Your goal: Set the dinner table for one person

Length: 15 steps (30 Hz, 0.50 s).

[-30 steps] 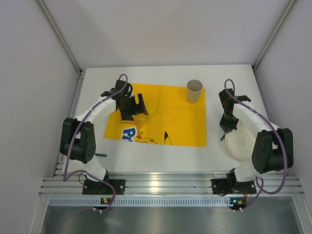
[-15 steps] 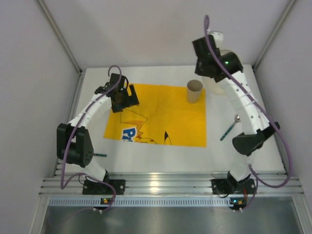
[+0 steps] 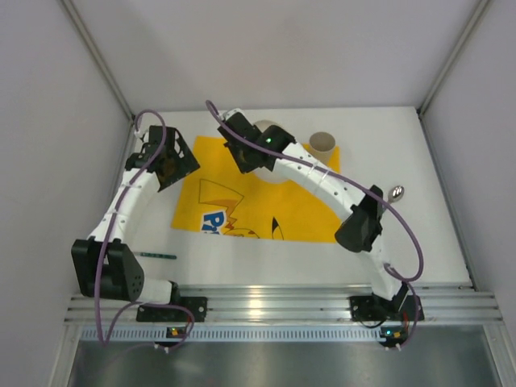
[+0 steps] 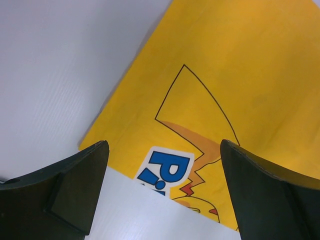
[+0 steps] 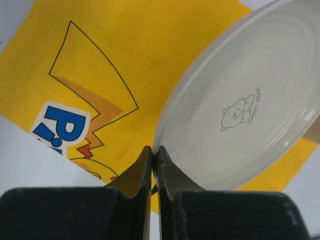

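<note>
My right gripper reaches across the dinner table and is shut on the rim of a white plate. It holds the plate tilted above the back middle of the yellow printed mat. In the right wrist view my gripper pinches the plate, which has a small bear print, over the mat. My left gripper is open and empty at the mat's left edge. The left wrist view shows it over the mat's edge and bare table.
A beige cup stands on the mat's back right corner, close to the plate. A spoon lies on the table at the right, its handle hidden by my right arm. A thin green utensil lies near the front left.
My right arm swung from the back right, past the cup, to over the mat's back middle, still holding the plate. My left gripper drew back to the mat's left edge.
</note>
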Available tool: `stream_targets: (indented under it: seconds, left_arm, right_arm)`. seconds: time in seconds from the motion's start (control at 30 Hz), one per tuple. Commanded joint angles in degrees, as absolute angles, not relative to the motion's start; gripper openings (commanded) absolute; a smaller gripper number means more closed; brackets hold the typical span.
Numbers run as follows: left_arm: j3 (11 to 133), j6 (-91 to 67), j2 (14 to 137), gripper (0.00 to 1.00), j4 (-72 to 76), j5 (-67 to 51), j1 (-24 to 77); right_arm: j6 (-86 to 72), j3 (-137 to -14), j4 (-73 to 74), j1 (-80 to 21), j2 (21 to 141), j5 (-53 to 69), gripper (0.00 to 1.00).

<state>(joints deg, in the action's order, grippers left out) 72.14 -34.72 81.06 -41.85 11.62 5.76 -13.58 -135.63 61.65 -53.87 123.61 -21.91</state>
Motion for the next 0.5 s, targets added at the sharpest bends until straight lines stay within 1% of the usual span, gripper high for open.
stream_targets:
  seconds: [0.0,0.23,0.47]
  left_arm:
    - [69.97,-35.77,77.79,0.98,-42.80,12.83,5.27]
    - [65.75,-36.39,74.80,0.98,-42.45,12.13,5.27]
    - [63.99,-36.65,72.25,0.98,-44.03,13.62,5.27]
  right_arm:
    - [-13.00,-135.27,57.13,-51.77,124.27,-16.72,0.00]
    - [-15.99,-135.53,57.57,-49.75,135.24,-10.99,0.00]
    - [-17.32,-135.44,57.13,-49.74,139.57,-6.69,0.00]
